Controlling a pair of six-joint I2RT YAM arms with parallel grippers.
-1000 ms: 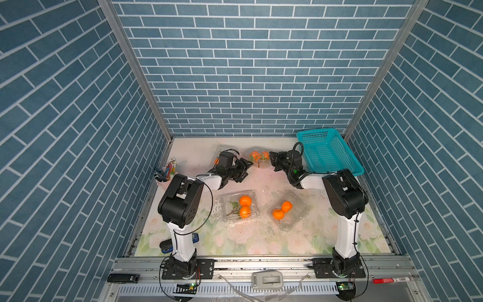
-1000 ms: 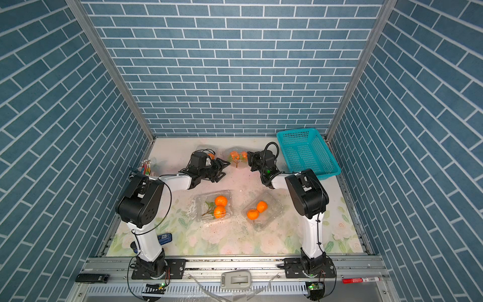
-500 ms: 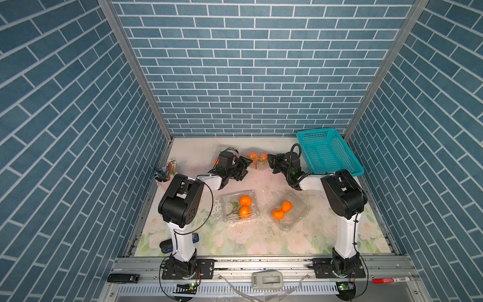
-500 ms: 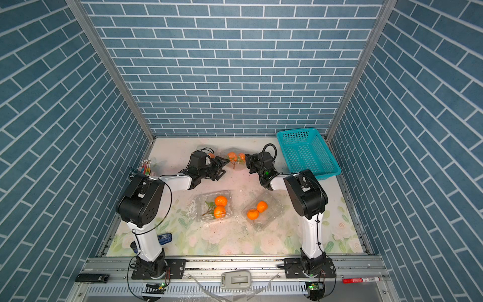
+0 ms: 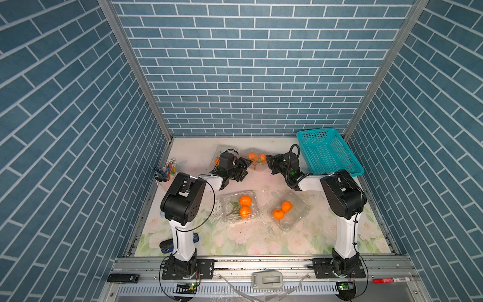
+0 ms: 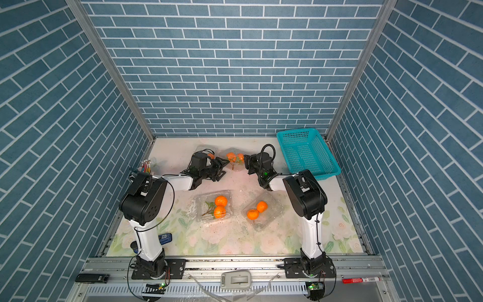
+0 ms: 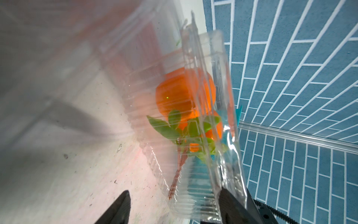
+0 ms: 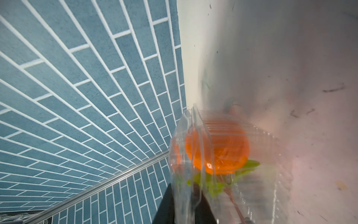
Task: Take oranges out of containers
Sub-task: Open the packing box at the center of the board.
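A clear container (image 5: 257,167) holding a leafy pair of oranges (image 5: 252,156) sat near the middle of the desk's (image 5: 235,243) far edge, between the two arms. The right gripper (image 8: 183,186) was pinched closed on that container's thin rim. The left gripper (image 7: 174,191) stood open around its opposite end. One finger (image 7: 230,205) lay against the plastic and the other was clear of it.

Just behind the left gripper, closer to the far edge, lay a second container (image 5: 220,150), with one orange (image 5: 216,160) showing inside it. Two more containers lay side by side near the desk's middle, well apart from both grippers. The left box (image 5: 226,206) and the right box (image 5: 300,209) each held a pair of fruit.

A teal basket (image 5: 326,151) filled the far right corner. A pencil cup (image 5: 165,180) stood at the left edge.
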